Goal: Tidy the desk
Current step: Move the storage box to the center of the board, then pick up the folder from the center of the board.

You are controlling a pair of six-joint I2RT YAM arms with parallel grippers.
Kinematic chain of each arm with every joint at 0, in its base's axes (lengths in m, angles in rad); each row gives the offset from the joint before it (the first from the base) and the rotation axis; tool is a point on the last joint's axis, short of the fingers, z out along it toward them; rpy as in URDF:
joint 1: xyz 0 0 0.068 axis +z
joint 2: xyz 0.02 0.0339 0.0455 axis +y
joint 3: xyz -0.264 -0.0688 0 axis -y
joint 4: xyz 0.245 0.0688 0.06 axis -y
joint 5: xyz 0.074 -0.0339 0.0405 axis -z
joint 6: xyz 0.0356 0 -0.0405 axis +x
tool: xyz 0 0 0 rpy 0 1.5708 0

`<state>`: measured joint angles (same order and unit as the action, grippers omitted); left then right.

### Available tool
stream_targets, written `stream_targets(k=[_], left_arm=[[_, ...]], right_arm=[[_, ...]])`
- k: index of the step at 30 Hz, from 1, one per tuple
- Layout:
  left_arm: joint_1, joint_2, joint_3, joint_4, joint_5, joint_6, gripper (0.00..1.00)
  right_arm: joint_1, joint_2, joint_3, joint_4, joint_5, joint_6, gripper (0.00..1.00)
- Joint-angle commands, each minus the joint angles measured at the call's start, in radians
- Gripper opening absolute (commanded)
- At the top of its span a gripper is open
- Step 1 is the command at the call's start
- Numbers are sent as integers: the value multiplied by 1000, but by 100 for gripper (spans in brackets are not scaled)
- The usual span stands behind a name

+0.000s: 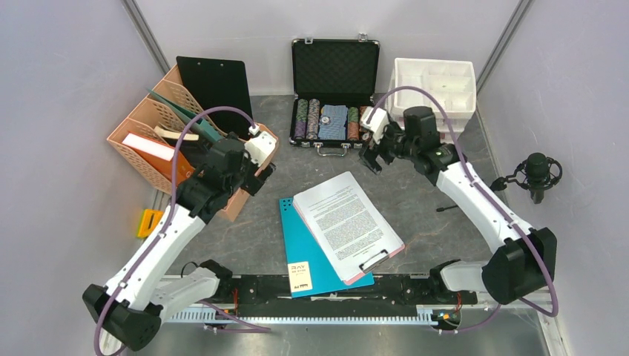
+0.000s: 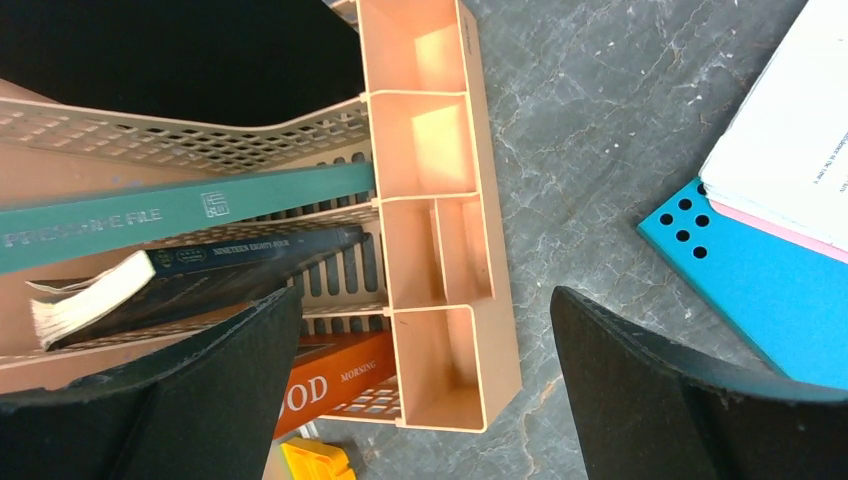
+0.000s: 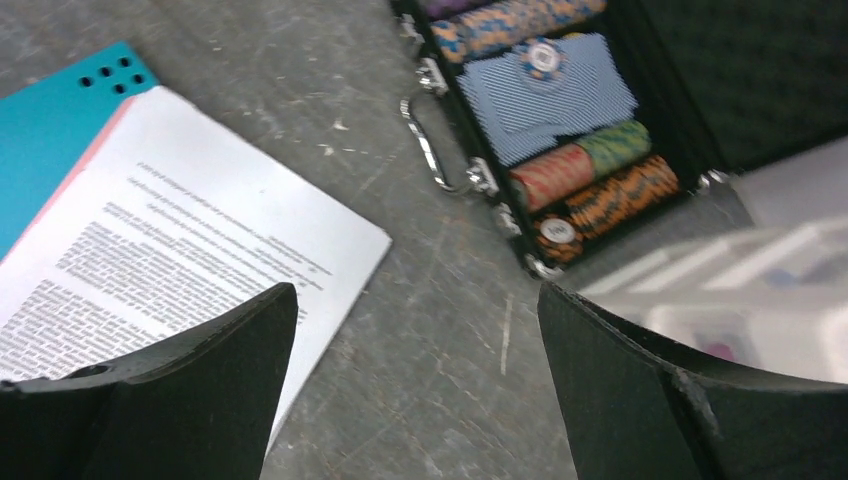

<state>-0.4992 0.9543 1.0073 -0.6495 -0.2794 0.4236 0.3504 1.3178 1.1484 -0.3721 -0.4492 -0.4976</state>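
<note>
The desk [image 1: 423, 200] lies under the open black case [image 1: 334, 70]; the case holds rows of poker chips [image 1: 326, 122]; left of the case, a peach file organizer [image 2: 430, 250] holds a green file [image 2: 180, 215] and books [image 2: 250, 252]; right of the case sits a white tray [image 1: 434, 81]; left gripper [image 2: 425, 300] and right gripper [image 3: 415, 295] jaws stand apart, gripping nothing.

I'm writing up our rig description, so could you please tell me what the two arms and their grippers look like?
The left arm and right arm have white links, black joints and bases. A lilac cable loops along each to the wrist. The left gripper and right gripper have broad matte-black fingers.
</note>
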Motion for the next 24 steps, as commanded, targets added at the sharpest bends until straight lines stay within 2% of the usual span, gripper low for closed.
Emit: stream_targets(k=[1,4,8,15,18,24], left_arm=[[12,72,41,-60,27,-90,100],[13,86,46,-64,111,-89,100],[13,122,45,-63,299,-83,100],[13,312,64,-6,587,-123,100],[13,437,100,45,660,-161,100],[13,680,230,83,712,-234,100]], right_arm=[[78,-34,-58,50,-47,-61,96],[111,-26,-123,35,-55,-93,97],[131,-43,-229,-41,-82,-208,98],[134,-182,-423,-155,-60,-368,98],[137,-220,-463,-213,-60,-392,98],[146,-283,-502,-314,-9,-465,98]])
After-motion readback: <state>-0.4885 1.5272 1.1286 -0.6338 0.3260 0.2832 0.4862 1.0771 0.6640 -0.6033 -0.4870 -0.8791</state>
